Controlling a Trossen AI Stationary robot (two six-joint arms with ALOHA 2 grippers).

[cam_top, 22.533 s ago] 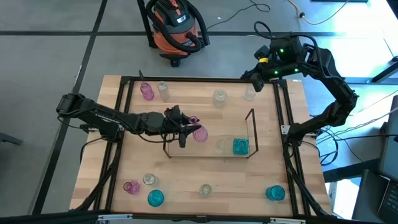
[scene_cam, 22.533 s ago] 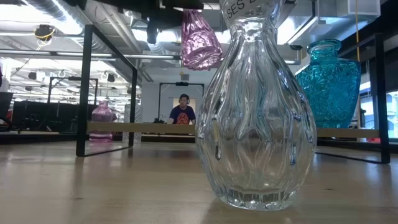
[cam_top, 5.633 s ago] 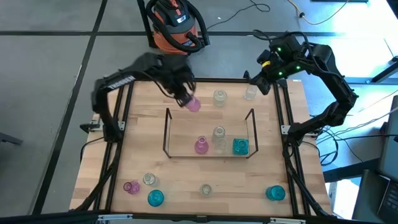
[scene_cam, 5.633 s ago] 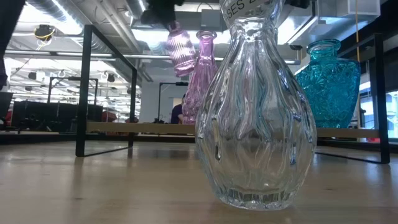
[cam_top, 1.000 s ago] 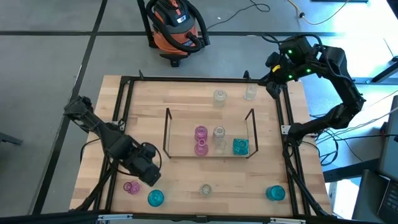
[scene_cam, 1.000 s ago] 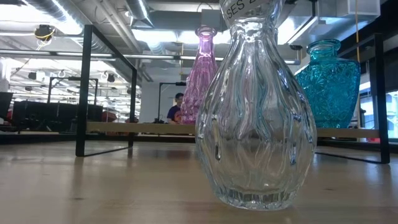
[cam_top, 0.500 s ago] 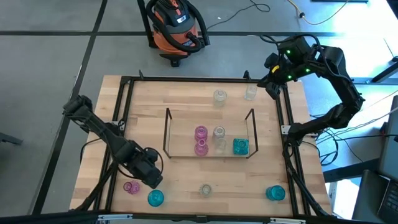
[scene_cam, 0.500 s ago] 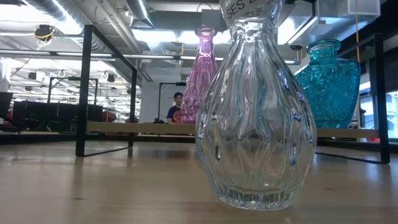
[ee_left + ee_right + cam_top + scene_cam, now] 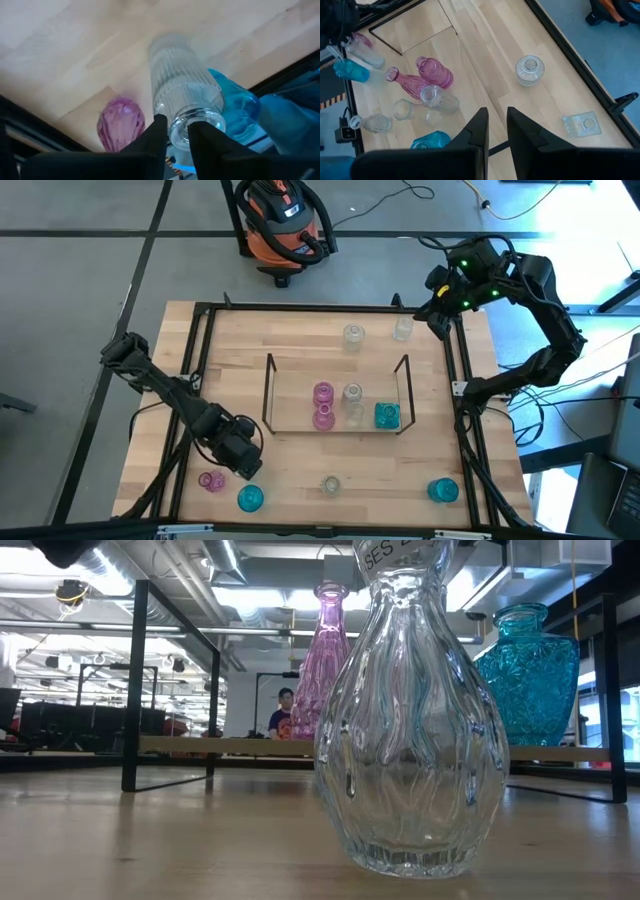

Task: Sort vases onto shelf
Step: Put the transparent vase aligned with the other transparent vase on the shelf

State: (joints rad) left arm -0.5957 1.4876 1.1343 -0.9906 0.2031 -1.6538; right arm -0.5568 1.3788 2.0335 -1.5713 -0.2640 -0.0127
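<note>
I count three pink vases [image 9: 322,392], three teal vases [image 9: 386,416], six clear vases [image 9: 353,333] and one wire shelf [image 9: 266,395].

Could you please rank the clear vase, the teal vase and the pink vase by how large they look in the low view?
1. Clear vase, though it stands nearest the camera.
2. Teal vase, partly hidden behind it.
3. Pink vase, also partly hidden, so its rank against the teal one is unsure.

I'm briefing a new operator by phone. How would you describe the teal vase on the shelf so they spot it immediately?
Find the wire shelf in the middle of the wooden table. Several vases stand inside it; the teal vase is the one nearest the shelf's end on the right arm's side. Its neighbours are clear or pink, so only it is teal.
</note>
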